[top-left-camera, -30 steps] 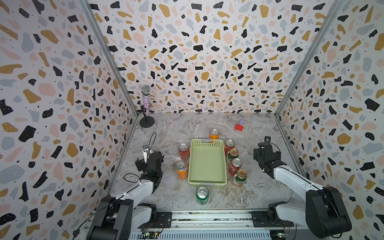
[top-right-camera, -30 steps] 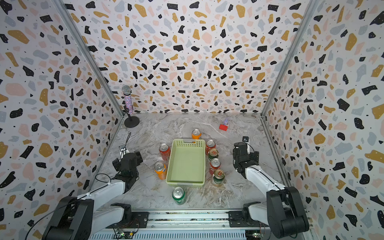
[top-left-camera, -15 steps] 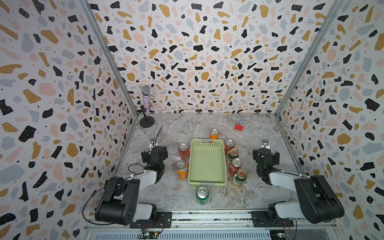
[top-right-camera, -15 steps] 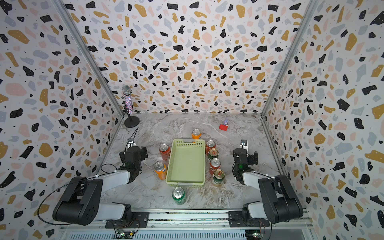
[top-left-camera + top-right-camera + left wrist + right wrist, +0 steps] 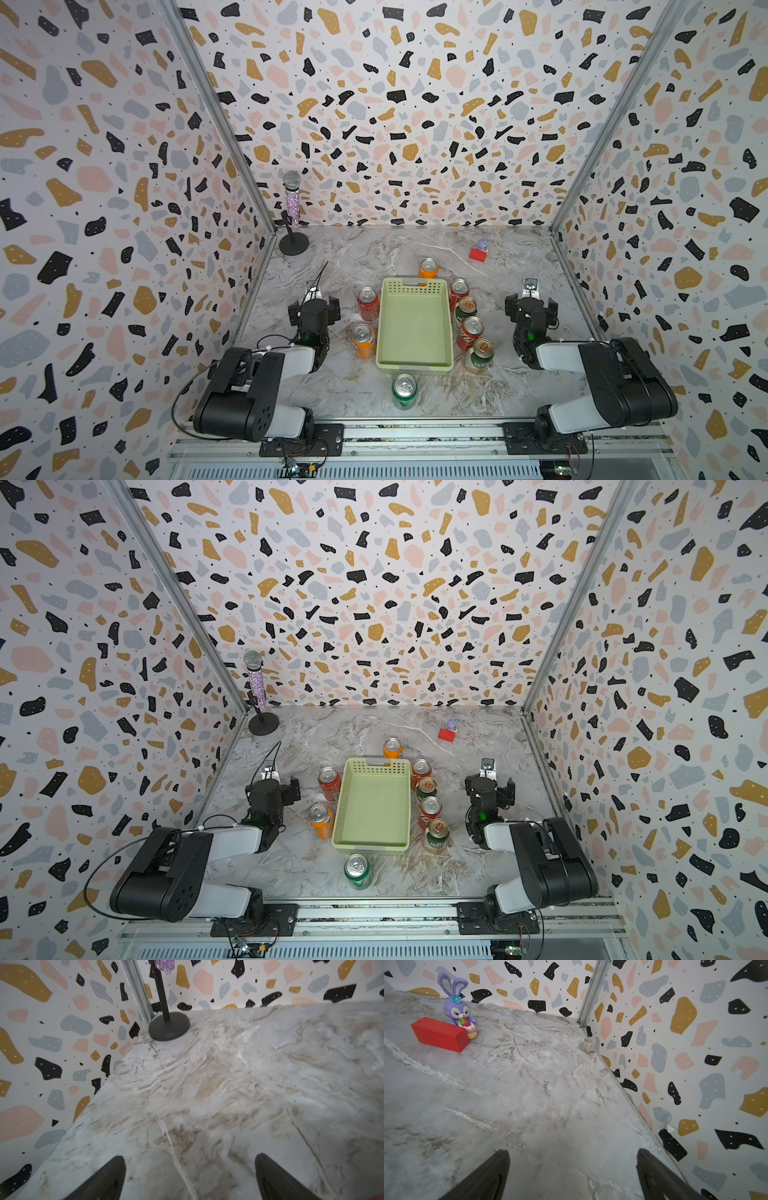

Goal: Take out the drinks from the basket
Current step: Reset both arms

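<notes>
Shows basket [image 5: 414,328] empty, eight drinks [image 5: 363,340] upright around it; seemingly complete. Finds left gripper [image 5: 190,1178] and right gripper [image 5: 573,1174] gaping, holding nothing; park well apart, avoiding nudges.

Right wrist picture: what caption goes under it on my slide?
Open black fingers hover over a grey marble tabletop, facing a red rectangular block with a small purple bunny figurine beside it.
</notes>
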{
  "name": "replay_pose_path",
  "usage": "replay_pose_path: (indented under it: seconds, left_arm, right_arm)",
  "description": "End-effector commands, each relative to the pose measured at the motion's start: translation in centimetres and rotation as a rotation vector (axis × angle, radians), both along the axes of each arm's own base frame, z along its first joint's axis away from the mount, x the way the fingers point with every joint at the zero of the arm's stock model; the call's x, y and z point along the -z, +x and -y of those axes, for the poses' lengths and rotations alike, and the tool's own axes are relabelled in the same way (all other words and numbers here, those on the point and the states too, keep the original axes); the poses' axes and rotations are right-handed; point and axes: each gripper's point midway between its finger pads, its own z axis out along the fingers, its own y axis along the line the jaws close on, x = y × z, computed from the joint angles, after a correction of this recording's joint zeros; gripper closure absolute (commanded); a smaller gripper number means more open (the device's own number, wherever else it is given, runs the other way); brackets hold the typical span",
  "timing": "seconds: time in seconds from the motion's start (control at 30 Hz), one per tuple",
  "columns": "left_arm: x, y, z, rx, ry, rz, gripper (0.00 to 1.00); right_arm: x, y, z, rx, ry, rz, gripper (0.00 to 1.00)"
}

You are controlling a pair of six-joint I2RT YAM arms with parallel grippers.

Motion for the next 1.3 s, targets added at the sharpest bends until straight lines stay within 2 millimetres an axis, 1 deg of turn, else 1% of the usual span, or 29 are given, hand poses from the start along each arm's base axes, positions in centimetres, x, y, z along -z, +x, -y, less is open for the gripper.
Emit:
replay_pose_path:
  seconds: [0.0,0.07,0.2,0.3,0.43,0.5,0.6,0.63,0.67,0.73,0.77,0.8,0.83,0.9,0.97,1.0,1.07,1.27]
  left_arm:
    - [-1.9,0.8,0.4,0.019,-0.005,0.083,0.0]
    - [-1.9,0.8,0.4,0.02,-0.005,0.085,0.0]
    - [-1.9,0.8,0.4,0.02,-0.005,0.08,0.0]
    - [-1.9,0.8,0.4,0.019,-0.005,0.081,0.0]
    - [-1.9,0.7,0.4,0.02,-0.005,0.08,0.0]
    - [-1.9,0.7,0.4,0.02,-0.005,0.081,0.0]
    - [-2.0,0.7,0.4,0.02,-0.005,0.082,0.0]
    - [-1.9,0.7,0.4,0.021,-0.005,0.082,0.0]
    - [-1.9,0.7,0.4,0.02,-0.005,0.082,0.0]
    - [-1.9,0.7,0.4,0.019,-0.004,0.082,0.0]
    - [-1.9,0.7,0.4,0.02,-0.005,0.083,0.0]
    - [-1.9,0.7,0.4,0.02,-0.005,0.083,0.0]
    - [-1.9,0.7,0.4,0.021,-0.005,0.083,0.0]
    - [-1.9,0.8,0.5,0.024,-0.004,0.082,0.0]
    - [-1.9,0.8,0.4,0.022,-0.005,0.082,0.0]
    - [-1.9,0.7,0.4,0.022,-0.006,0.083,0.0]
    - [-2.0,0.8,0.4,0.021,-0.005,0.083,0.0]
    - [-1.9,0.8,0.4,0.022,-0.005,0.082,0.0]
  right_arm:
    - [-1.1,0.0,0.3,-0.004,0.05,0.062,0.0]
    - [-1.1,-0.1,0.4,-0.012,0.071,0.071,0.0]
    - [-1.0,-0.9,1.5,0.001,0.13,0.105,0.01]
    - [-0.9,-0.9,1.8,0.006,0.149,0.106,0.01]
    - [-0.7,-0.4,1.5,-0.015,0.15,0.081,0.01]
    - [-0.5,0.2,0.9,-0.055,0.149,0.061,0.01]
    - [0.4,1.2,-0.7,-0.15,0.149,0.018,0.0]
    - [1.1,1.4,-0.9,-0.161,0.152,0.003,0.0]
    - [1.2,2.1,-1.0,-0.169,0.132,0.021,0.0]
    - [1.6,1.6,-1.1,-0.163,0.152,-0.028,0.0]
    - [1.1,1.9,-1.1,-0.17,0.136,0.018,0.0]
    - [1.2,1.9,-1.0,-0.172,0.131,0.02,0.0]
    - [1.7,1.6,-1.0,-0.163,0.149,-0.025,0.0]
    - [1.3,1.9,-1.0,-0.171,0.131,0.018,0.0]
    - [1.5,1.6,-1.0,-0.162,0.146,-0.018,0.0]
    - [1.3,1.8,-1.0,-0.169,0.136,0.011,0.0]
    - [1.4,1.7,-1.0,-0.164,0.143,-0.008,0.0]
    - [1.3,1.8,-1.0,-0.171,0.136,0.01,0.0]
